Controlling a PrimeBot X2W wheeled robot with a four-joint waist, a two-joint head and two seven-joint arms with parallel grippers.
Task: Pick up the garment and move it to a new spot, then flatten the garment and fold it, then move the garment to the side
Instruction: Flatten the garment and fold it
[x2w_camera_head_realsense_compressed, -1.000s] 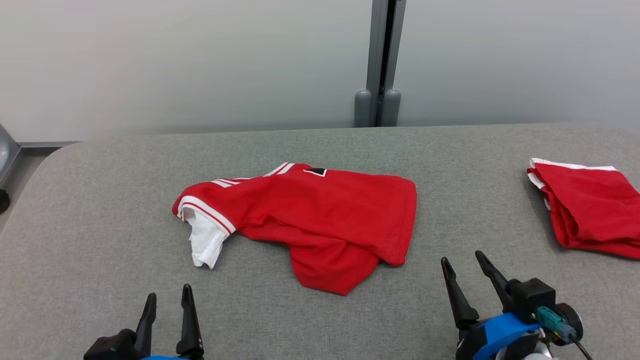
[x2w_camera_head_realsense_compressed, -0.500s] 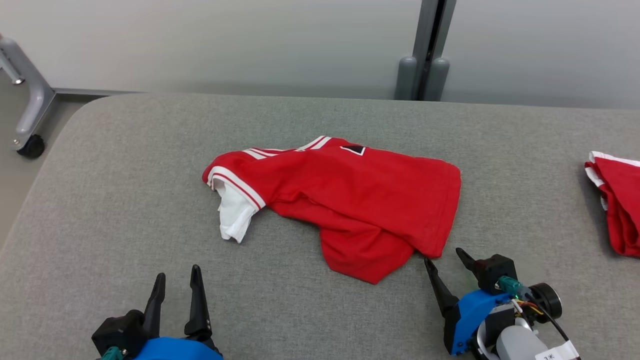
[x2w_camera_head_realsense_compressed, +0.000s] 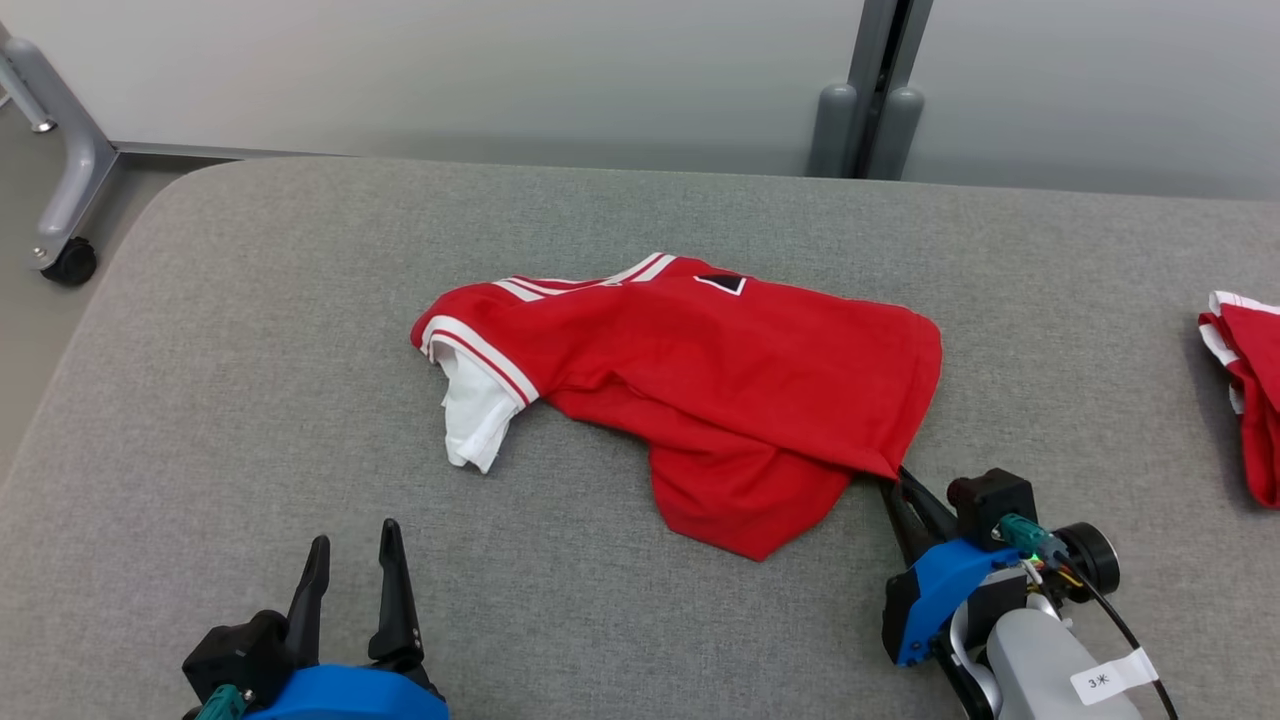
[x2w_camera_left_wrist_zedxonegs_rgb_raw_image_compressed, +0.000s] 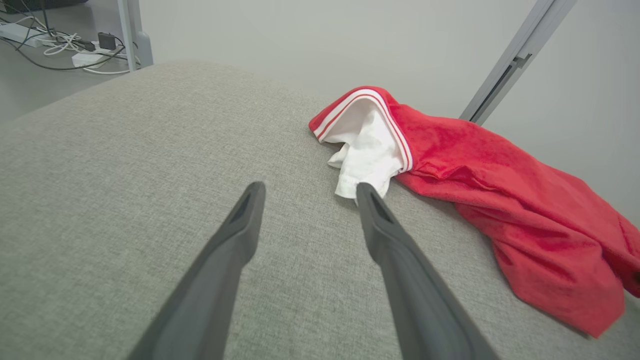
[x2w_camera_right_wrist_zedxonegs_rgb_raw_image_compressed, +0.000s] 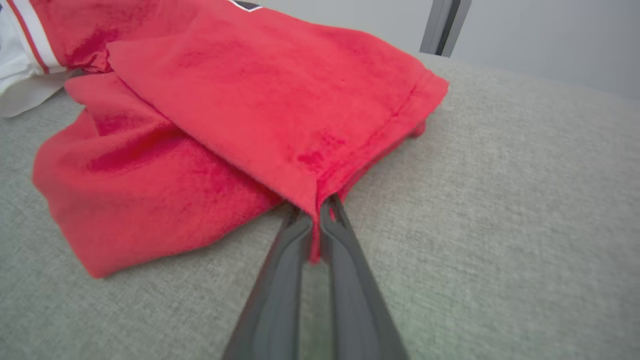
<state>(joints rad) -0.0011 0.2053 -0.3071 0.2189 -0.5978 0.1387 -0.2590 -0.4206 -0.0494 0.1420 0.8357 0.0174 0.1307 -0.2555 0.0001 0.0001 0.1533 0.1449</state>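
A crumpled red garment (x2w_camera_head_realsense_compressed: 700, 390) with white-striped sleeve trim and a white inner piece lies mid-table on the grey surface (x2w_camera_head_realsense_compressed: 250, 400). My right gripper (x2w_camera_head_realsense_compressed: 893, 478) is shut on the garment's near right corner; in the right wrist view the red hem (x2w_camera_right_wrist_zedxonegs_rgb_raw_image_compressed: 316, 210) is pinched between the two fingers (x2w_camera_right_wrist_zedxonegs_rgb_raw_image_compressed: 280, 280). My left gripper (x2w_camera_head_realsense_compressed: 355, 545) stands open at the lower left, short of the garment, nothing between its fingers. In the left wrist view the white sleeve piece (x2w_camera_left_wrist_zedxonegs_rgb_raw_image_compressed: 367, 150) lies just beyond the right fingertip (x2w_camera_left_wrist_zedxonegs_rgb_raw_image_compressed: 367, 197).
A second folded red cloth (x2w_camera_head_realsense_compressed: 1245, 400) lies at the table's right edge. A grey post (x2w_camera_head_realsense_compressed: 880, 90) stands behind the table against the wall. A wheeled grey frame leg (x2w_camera_head_realsense_compressed: 60, 200) stands on the floor at far left, with cables (x2w_camera_left_wrist_zedxonegs_rgb_raw_image_compressed: 55, 47) beyond.
My right gripper moved forward to the garment's near right corner and closed on it. The head camera shifted left and down. The left gripper stayed open.
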